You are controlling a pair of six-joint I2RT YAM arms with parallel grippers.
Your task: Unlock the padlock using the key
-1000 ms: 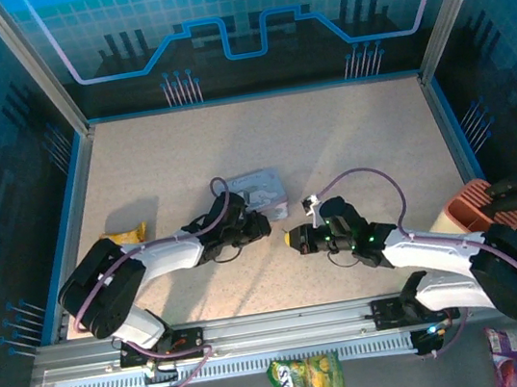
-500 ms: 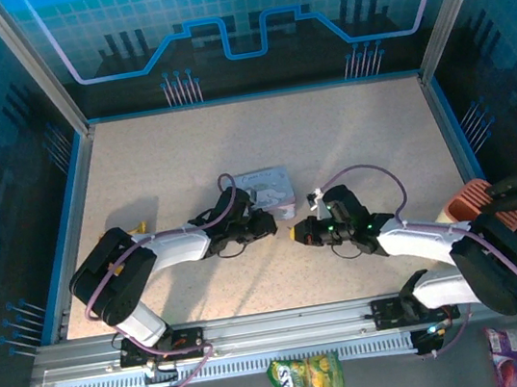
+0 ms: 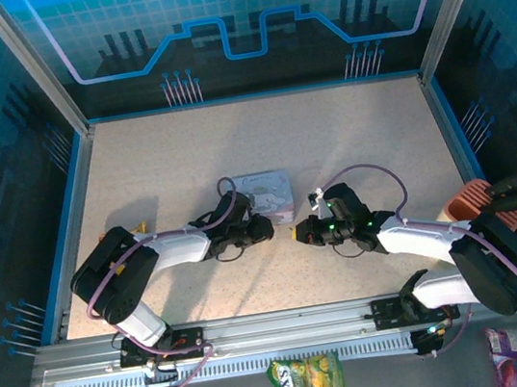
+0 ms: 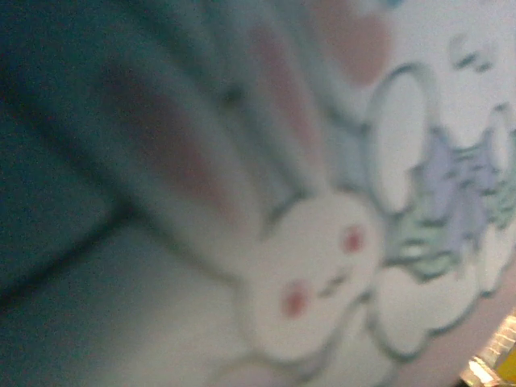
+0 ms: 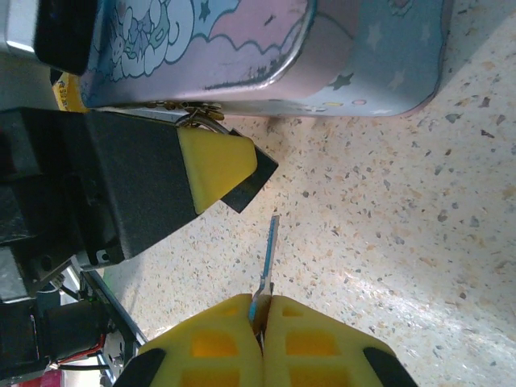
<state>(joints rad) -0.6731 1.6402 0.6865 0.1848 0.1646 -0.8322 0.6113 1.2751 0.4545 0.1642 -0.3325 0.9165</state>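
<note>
1. One speckled surface [image 3: 358,140] carries everything, and both arms reach in to its middle.
2. On it lies the lilac cartoon tin [image 3: 271,192], just beyond the two grippers.
3. The left gripper [image 3: 262,229] sits tight against the tin's near edge. I cannot tell whether its jaws are spread.
4. Facing it, the right gripper [image 5: 262,305] has its yellow pads pressed together on the key.
5. Of the padlock [image 5: 208,122] just a small metal loop shows at the tin's edge, behind the left gripper's yellow pad.
6. The thin key [image 5: 268,246] points toward that pad without touching it.
</note>
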